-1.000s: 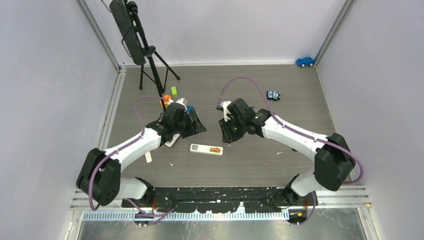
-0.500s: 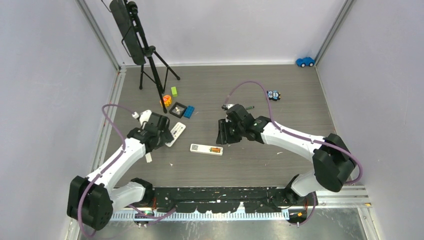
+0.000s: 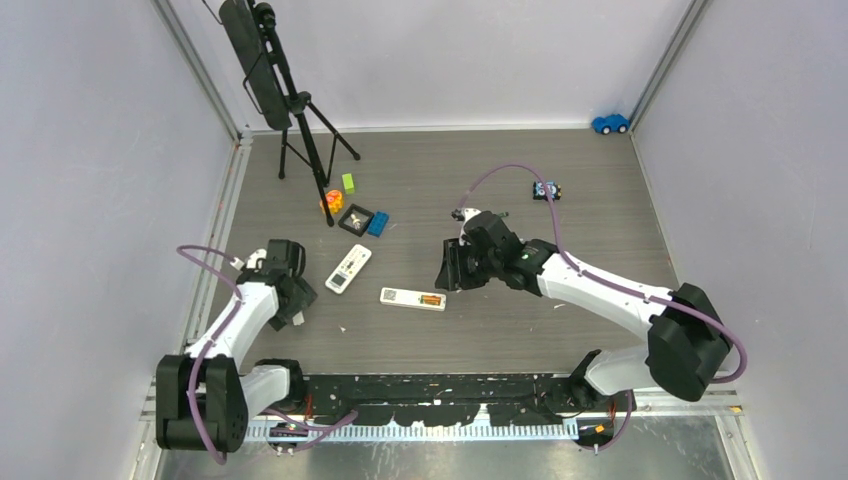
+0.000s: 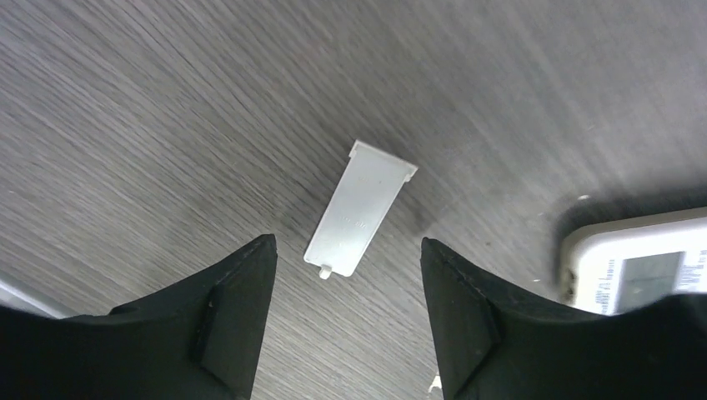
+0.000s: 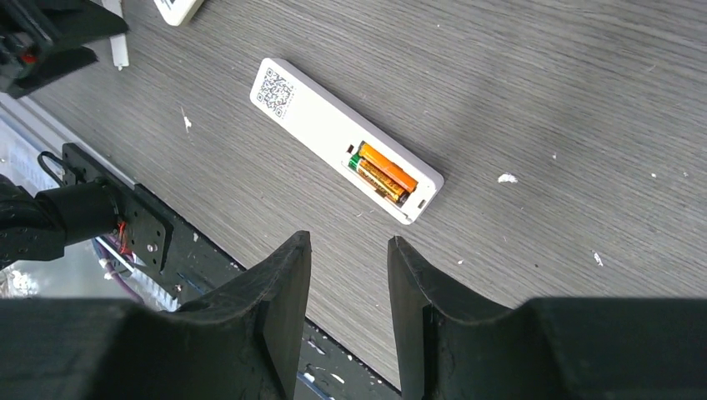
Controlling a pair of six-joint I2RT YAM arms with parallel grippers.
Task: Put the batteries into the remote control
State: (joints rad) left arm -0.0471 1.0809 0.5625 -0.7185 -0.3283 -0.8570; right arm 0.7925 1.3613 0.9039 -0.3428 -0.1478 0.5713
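A white remote control [image 3: 412,299] [image 5: 346,139] lies back-up on the table with its compartment uncovered. Two orange-and-dark batteries [image 3: 431,299] [image 5: 383,172] sit side by side in it. My right gripper [image 3: 449,271] [image 5: 348,242] hovers just right of that end, open, nothing between its fingers. My left gripper [image 3: 295,298] [image 4: 346,250] stands open over a flat grey battery cover [image 4: 360,210] [image 3: 297,318] lying on the table, apart from both fingers.
A second white remote [image 3: 348,268] [image 4: 642,271] lies face-up between the arms. Behind it are a black tray [image 3: 357,220], a blue block [image 3: 379,224], an orange piece [image 3: 332,203], a green block [image 3: 348,182] and a tripod [image 3: 290,100]. Toy cars [image 3: 546,190] [image 3: 610,123] sit far right.
My left arm has drawn back from the toys to the near left, above the cover. My right gripper has stayed near the remote's battery end. Both jaws have widened.
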